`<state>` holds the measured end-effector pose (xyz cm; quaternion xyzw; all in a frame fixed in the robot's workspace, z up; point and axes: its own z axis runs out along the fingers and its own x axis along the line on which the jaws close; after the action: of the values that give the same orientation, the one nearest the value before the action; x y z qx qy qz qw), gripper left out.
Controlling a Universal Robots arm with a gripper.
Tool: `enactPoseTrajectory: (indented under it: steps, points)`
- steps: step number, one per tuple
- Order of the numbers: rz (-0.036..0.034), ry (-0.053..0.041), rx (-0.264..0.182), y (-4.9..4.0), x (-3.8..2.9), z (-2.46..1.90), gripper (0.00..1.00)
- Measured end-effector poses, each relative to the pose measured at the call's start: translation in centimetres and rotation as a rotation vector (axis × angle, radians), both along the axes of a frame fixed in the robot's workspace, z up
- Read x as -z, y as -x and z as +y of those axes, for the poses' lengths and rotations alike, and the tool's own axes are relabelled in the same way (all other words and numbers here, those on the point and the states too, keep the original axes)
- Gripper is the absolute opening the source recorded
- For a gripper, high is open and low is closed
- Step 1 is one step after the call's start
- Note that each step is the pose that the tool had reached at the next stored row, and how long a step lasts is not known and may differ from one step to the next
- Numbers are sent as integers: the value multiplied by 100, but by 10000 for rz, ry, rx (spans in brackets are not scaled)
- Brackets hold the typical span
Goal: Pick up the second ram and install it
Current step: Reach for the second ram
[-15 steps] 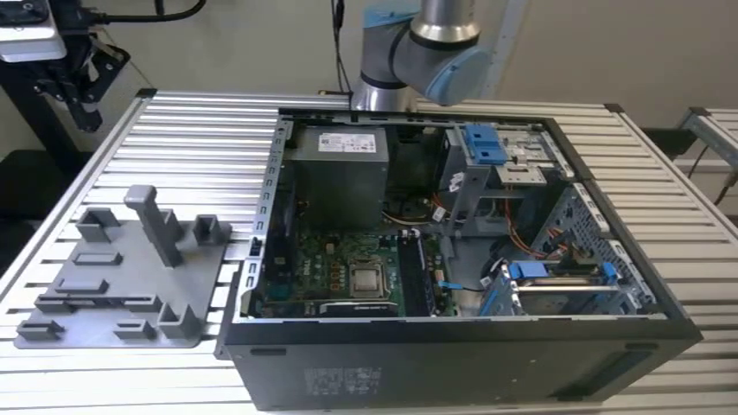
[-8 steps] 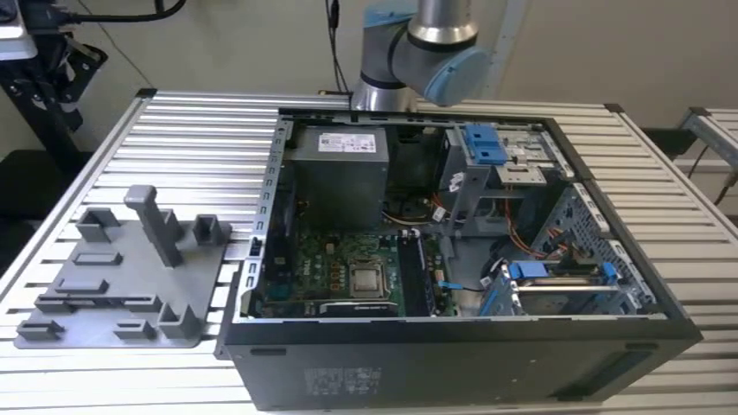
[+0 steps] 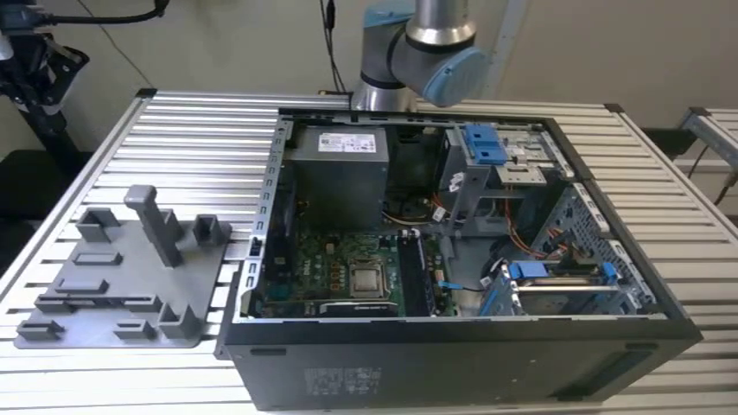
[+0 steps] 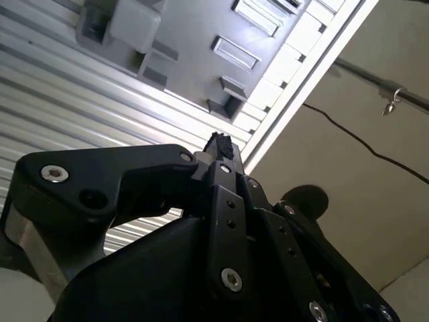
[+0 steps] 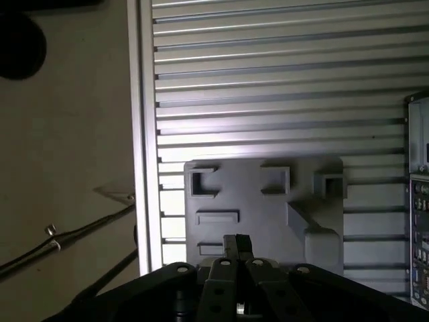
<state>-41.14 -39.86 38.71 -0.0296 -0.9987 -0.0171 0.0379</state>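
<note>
My gripper hangs high over the grey plastic fixture on the slatted table. Its black fingertips sit pressed together in both wrist views, and I see nothing between them. In the exterior view the fixture lies at the left of the open computer case. A narrow dark strip runs along the long holder near the fixture's front. I cannot tell whether that strip is the second ram. The motherboard lies flat in the case, with long black slots beside the processor.
The arm's base stands behind the case. A tall grey post rises from the fixture. The table's edge borders bare floor, where cables run. Drive cages with blue clips take up the case's right side.
</note>
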Motion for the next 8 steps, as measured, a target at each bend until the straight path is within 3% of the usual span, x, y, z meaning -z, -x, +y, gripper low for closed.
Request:
enactPoseTrajectory:
  steps: [8]
  points:
    - [-5, 1, 0, 2, 8, 0, 11]
